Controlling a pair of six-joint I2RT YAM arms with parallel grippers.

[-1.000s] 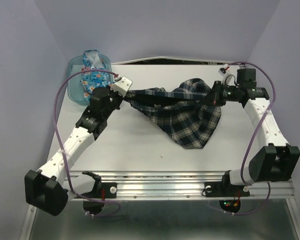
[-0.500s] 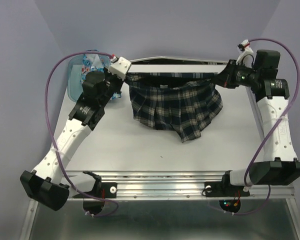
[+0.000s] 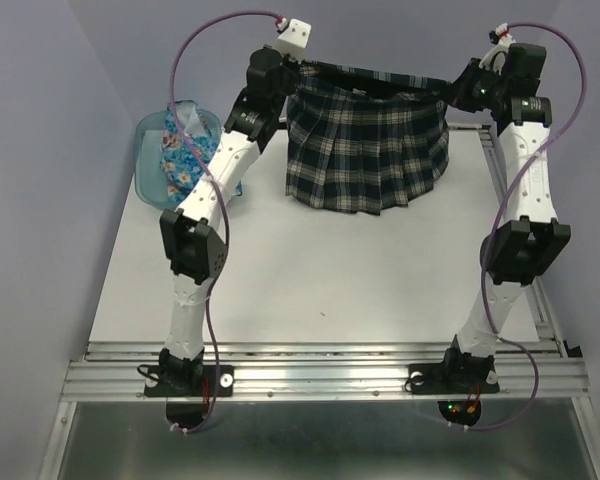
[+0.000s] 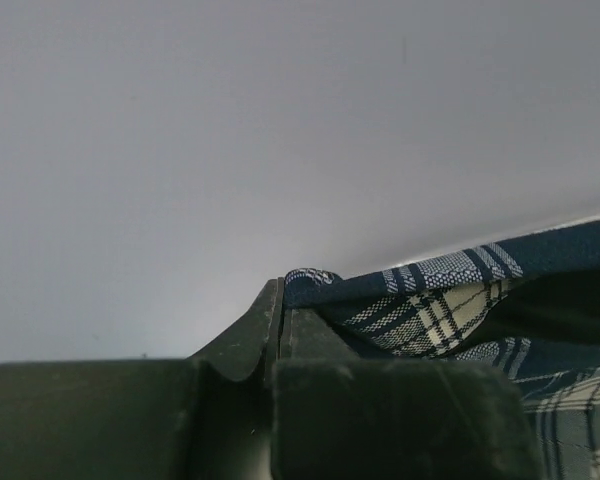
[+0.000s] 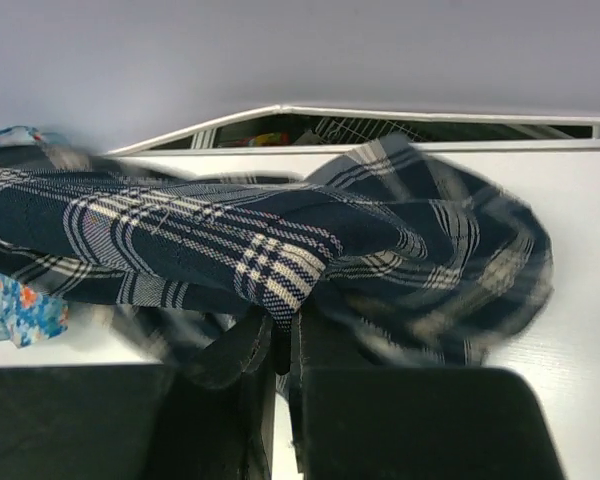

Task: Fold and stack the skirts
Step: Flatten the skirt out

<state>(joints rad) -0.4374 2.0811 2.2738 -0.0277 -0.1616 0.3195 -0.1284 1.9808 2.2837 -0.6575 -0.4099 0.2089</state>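
Where the white surface (image 3: 310, 270) lies flat and matte, I see most of it bare, its near edge bounded by a ribbed metal rail (image 3: 320, 352) and its far edge meeting the wall. The plaid skirt (image 3: 365, 150), woven navy cloth with white checks and pressed pleats, hangs spread above the far part of the surface. Its waistband is stretched taut between my two hands and its wavy hem hangs low; I cannot tell whether the hem touches. At the far left corner stands the translucent teal bin (image 3: 148, 160), rounded at its rim. It holds the crumpled floral skirt (image 3: 180, 160), bright blue cloth that rises above the rim. My left hand (image 4: 278, 302) is pressed together on the waistband's left end, a fold of plaid pinched between its dark fingers. My right hand (image 5: 282, 335) likewise pinches the waistband's right end.
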